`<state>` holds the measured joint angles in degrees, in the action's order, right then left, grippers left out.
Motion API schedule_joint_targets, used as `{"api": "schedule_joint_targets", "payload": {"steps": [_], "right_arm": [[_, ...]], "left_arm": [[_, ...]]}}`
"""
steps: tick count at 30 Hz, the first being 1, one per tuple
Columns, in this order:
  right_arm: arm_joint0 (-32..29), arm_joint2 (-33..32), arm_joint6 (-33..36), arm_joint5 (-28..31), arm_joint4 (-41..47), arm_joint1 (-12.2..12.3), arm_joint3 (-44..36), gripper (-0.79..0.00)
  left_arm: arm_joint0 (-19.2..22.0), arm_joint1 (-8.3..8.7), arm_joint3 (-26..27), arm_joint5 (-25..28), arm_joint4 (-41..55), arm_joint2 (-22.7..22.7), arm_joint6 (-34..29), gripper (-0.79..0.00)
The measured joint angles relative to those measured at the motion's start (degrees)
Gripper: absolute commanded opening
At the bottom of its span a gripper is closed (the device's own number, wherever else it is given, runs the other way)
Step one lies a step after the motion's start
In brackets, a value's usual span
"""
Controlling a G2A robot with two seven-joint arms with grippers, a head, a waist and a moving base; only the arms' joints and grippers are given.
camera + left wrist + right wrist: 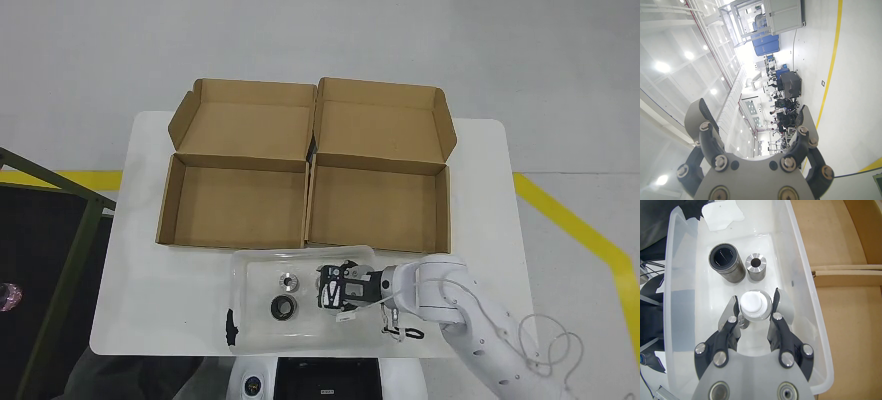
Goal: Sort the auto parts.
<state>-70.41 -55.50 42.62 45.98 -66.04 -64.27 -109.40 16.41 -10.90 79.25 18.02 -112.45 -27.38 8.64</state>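
A clear plastic bin (240, 262) stands at the table's front edge. Inside it my right gripper (755, 303) is closing on a round part with a white cap (751, 304), one finger on each side. Just beyond that stand a large dark linear bearing (727, 263) and a smaller steel bushing (755, 267), both upright. A small metal piece (743, 323) lies under the white-capped part. From above, the right gripper (335, 287) sits mid-bin, beside the bushing (288, 281) and bearing (284, 308). My left gripper (753, 113) is open, holds nothing and points out at the room.
Two open cardboard boxes (240, 205) (378, 208) sit side by side behind the bin, lids folded back. The bin wall (804, 262) runs close along the box edge (846, 273). Torn paper (723, 217) lies at the bin's far end.
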Motion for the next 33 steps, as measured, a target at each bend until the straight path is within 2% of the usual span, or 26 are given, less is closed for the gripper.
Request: {"api": "schedule_joint_targets", "payload": {"steps": [1,2,22,33], "right_arm": [[0.09,0.08,-0.16,-0.15,-0.15,0.01,0.11,-0.727],[0.16,0.16,-0.35,-0.28,-0.27,0.02,0.17,-0.785],[0.88,-1.73,-7.42,0.86,3.03,0.85,-7.73,-0.785],[-1.86,-7.85,-19.86,-2.82,1.13,1.47,-13.07,-0.785]], "left_arm": [[0.0,0.0,0.0,0.0,0.0,0.0,0.0,0.0],[0.0,0.0,0.0,0.0,0.0,0.0,0.0,0.0],[0.0,0.0,0.0,0.0,0.0,0.0,0.0,0.0],[0.0,0.0,0.0,0.0,0.0,0.0,0.0,0.0]]}}
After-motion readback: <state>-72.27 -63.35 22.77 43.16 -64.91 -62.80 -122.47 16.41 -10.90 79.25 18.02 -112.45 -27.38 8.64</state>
